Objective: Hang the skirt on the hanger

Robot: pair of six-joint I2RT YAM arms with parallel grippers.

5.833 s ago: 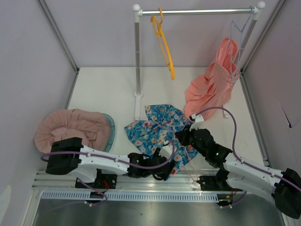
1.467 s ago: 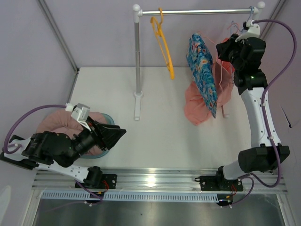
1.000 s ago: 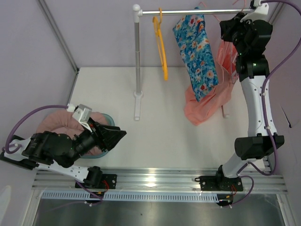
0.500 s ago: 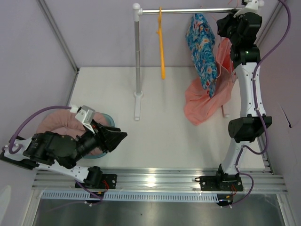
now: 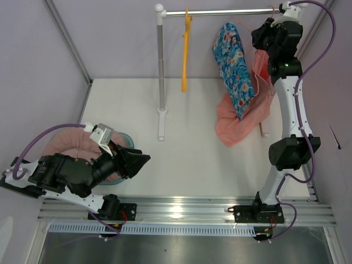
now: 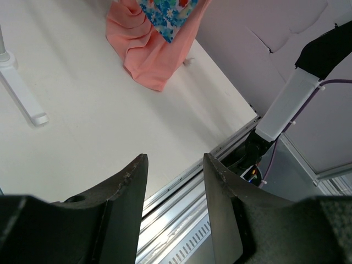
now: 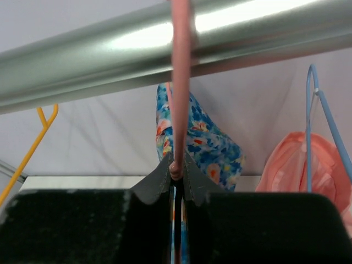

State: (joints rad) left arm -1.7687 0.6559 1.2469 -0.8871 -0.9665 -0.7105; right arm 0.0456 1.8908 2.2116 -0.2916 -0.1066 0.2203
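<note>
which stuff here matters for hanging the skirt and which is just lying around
Job: skirt, pink hanger, rail, right gripper shut on the hanger's hook.
Lying about: yellow hanger, peach dress, pink cloth, basin.

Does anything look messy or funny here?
Yes. The peach dress on the right sags from the rail, its bottom crumpled on the table. On the left, a pink cloth is heaped over a blue tub.

Top edge crops skirt (image 6: 168, 14); hanger (image 7: 179, 82) below hook hidden.
</note>
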